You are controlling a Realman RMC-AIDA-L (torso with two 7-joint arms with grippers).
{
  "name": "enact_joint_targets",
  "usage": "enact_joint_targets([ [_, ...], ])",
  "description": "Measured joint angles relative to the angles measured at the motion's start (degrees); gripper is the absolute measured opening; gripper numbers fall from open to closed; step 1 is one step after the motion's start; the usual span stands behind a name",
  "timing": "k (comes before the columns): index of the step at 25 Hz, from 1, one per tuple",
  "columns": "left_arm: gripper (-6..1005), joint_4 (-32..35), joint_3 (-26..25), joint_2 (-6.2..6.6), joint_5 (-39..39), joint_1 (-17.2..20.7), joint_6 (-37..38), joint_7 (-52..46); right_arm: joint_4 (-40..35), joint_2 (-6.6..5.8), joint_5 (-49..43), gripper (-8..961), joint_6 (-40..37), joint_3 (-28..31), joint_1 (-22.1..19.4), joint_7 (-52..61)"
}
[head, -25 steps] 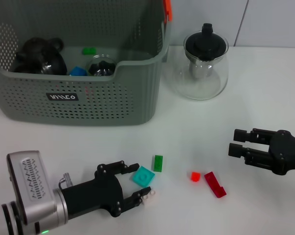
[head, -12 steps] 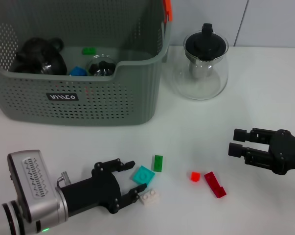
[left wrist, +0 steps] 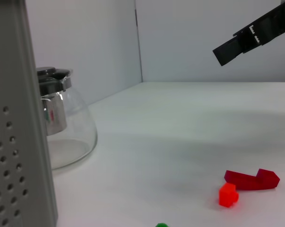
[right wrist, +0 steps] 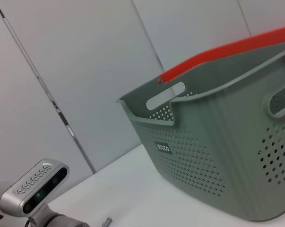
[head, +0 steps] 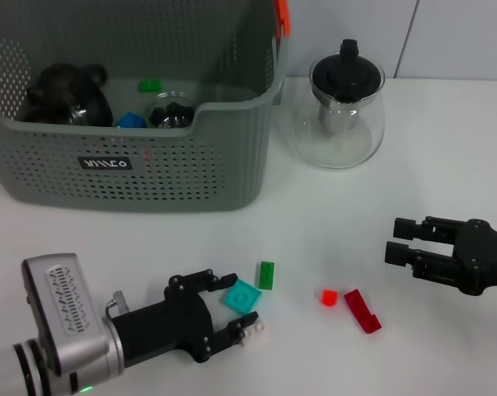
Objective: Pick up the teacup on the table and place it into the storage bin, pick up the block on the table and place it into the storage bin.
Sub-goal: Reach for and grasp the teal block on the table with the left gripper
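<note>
Trouble is brewing down at the left pincer (head: 227,312): its fingers are spread apart, straddling the teal block (head: 241,296), with a small white block (head: 255,332) right at the lower fingertip. My read is that closing now could catch the white piece along with the teal one, or just nudge the flat teal block sideways into the green block (head: 266,275) lying just beside it. A thin, flat piece like that may also slip out once lifted toward the storage bin (head: 133,177), which sits well behind on the tabletop (head: 330,239).

The right pincer (head: 400,239) hovers off to the side, fingers parted, holding nothing.

The head view gives the whole layout, including the things already in the bin and the glass teapot (head: 345,115). The left wrist view misses the teal block entirely, yet shows the orange cube (left wrist: 228,194) and red piece (left wrist: 252,179) low on the tabletop, close together. The right wrist view offers mainly the bin's outer wall and orange handle.
</note>
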Motion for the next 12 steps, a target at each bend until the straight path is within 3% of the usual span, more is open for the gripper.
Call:
enact_joint_targets([
  [12, 589, -2.43, 0.0, -0.1, -0.83, -1.68, -3.19, 0.0, 0.0, 0.0, 0.0, 582, 0.16, -0.01, -0.27, 0.0],
])
